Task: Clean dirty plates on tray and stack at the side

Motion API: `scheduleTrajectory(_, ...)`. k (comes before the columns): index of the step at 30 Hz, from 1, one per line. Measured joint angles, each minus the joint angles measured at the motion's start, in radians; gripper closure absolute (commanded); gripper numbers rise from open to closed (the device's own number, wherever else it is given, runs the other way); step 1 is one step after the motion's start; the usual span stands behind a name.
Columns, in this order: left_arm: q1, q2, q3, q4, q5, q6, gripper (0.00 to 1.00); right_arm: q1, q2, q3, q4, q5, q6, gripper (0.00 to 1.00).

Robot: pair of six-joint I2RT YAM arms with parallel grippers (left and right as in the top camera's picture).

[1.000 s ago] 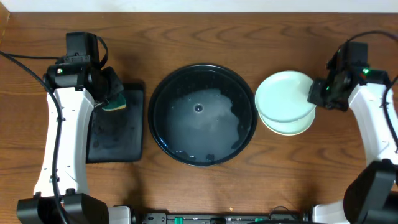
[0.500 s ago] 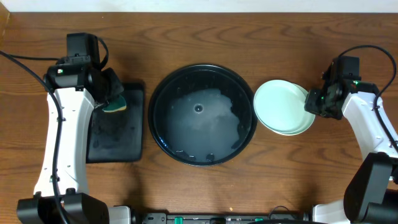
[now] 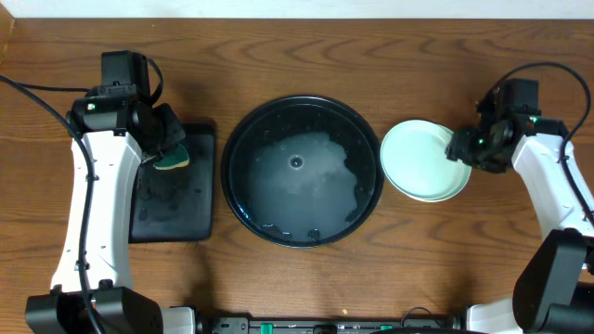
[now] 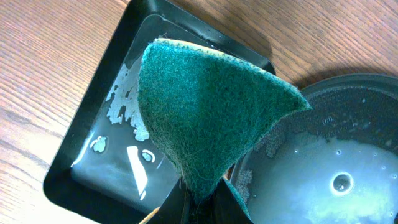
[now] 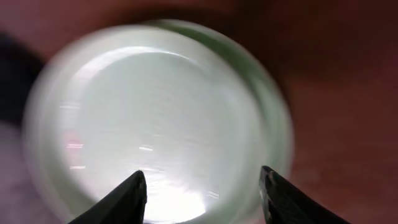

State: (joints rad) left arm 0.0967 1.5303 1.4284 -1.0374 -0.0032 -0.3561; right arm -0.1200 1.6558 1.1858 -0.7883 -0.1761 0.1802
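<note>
The dark wood-grain counter (image 3: 297, 46) fills the overhead view, and the big round black tray (image 3: 302, 99) sits at the centre of the frame. It holds no plates, only a pale film of water (image 3: 302, 176) across its floor, so the washing looks done or nearly so. Left of it lies a small tray (image 3: 172, 218), rectangular and black, with wet patches; it probably serves as the resting place for the sponge, which keeps drips off the wood. The plates (image 3: 419, 160) sit on the counter just right of the big tray, close to its rim but apart from it. They are piled with a pale mint one on top and another rim showing along the lower right. How many are in the pile cannot be told from above. The stack looks slightly off-centre. The green sponge (image 4: 205, 118) hangs over the upper edge of the small tray, folded into a wedge because the left fingers (image 4: 214, 210) pinch it tight at its lower tip. The right fingers (image 5: 127, 198) are spread wide over the right side of the top plate, gripping nothing, though that view is blurred. No brand, label or writing can be read anywhere.
</note>
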Motion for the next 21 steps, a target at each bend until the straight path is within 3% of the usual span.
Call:
scheduleTrajectory(13, 0.000, 0.000, 0.000, 0.000, -0.003, 0.017, 0.93, 0.342, 0.084, 0.039, 0.240, -0.207, 0.026, 0.51)
scheduleTrajectory(21, 0.000, 0.000, 0.000, 0.000, -0.003, 0.017, 0.93, 0.372, 0.126, 0.039, 0.245, -0.211, 0.048, 0.51)
